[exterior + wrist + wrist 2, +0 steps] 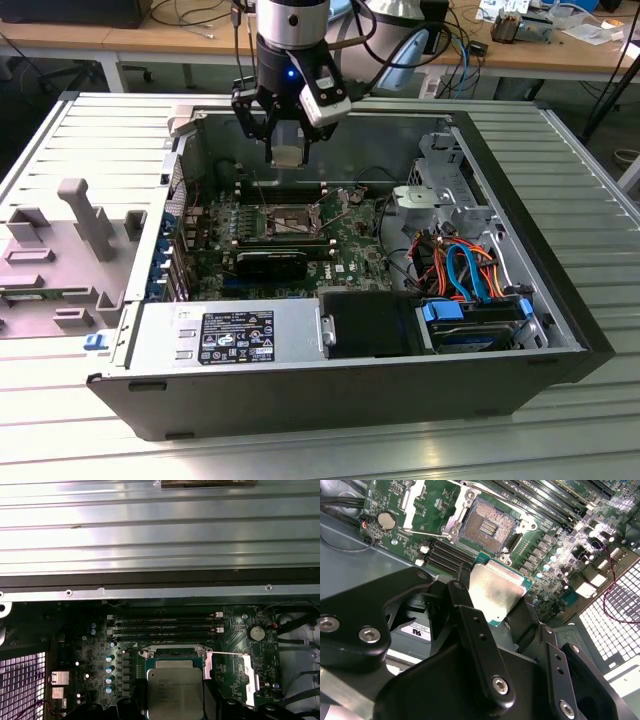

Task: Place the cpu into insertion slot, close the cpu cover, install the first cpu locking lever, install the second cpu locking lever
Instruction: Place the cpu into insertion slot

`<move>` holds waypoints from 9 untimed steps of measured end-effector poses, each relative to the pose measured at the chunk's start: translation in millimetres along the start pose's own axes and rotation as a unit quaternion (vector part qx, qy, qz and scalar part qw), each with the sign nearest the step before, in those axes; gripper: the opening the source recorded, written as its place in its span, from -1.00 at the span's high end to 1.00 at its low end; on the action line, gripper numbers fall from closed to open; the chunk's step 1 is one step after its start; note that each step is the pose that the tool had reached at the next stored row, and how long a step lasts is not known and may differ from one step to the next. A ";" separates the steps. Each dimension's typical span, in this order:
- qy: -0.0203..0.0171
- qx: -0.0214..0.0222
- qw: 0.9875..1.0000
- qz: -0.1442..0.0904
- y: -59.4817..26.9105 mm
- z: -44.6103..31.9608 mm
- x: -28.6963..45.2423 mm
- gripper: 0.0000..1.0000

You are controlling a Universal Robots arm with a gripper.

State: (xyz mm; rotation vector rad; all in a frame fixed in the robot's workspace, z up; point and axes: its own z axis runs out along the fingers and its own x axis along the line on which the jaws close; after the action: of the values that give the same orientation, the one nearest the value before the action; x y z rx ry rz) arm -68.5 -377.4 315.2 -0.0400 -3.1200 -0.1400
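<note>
The cpu point(287, 153), a small square chip with a silver-grey top, hangs in my gripper point(286, 150) above the open computer case. The gripper is shut on the chip's edges, and both wrist views show it held: the cpu point(496, 591) sits between the black fingers point(466, 607), and the cpu point(175, 694) hovers over the board. The insertion slot point(487, 527) lies uncovered on the green motherboard, its contact field showing and nothing in it. In the exterior view the slot point(285, 218) is below and slightly nearer than the chip. A thin metal lever point(426, 531) sticks out beside the socket.
Long black memory slots point(445, 556) run beside the socket. A long black card point(270, 263) lies in front of it. The power supply point(230, 335) and a drive bay with blue and orange cables point(468, 270) fill the case's near side. The case walls point(560, 260) surround the board.
</note>
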 end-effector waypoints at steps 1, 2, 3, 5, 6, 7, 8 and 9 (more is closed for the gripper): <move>0.000 0.000 1.000 0.000 0.0 0.2 0.0 -0.09; 0.000 0.000 1.000 0.000 -0.1 0.5 0.0 -0.09; 0.000 0.000 1.000 0.000 -0.1 0.7 0.0 -0.09; 0.000 0.000 1.000 0.000 -0.1 1.1 0.0 -0.09; 0.000 0.000 1.000 0.000 -0.1 1.3 0.0 -0.09; 0.000 0.000 1.000 0.000 -0.1 1.4 0.0 -0.09; 0.000 0.000 1.000 0.000 -0.2 1.6 0.0 -0.09; 0.000 0.000 1.000 0.000 -0.2 1.7 0.0 -0.09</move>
State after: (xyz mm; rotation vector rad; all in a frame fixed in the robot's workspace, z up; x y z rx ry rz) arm -68.5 -377.4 313.4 -0.0399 -3.1200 -0.1399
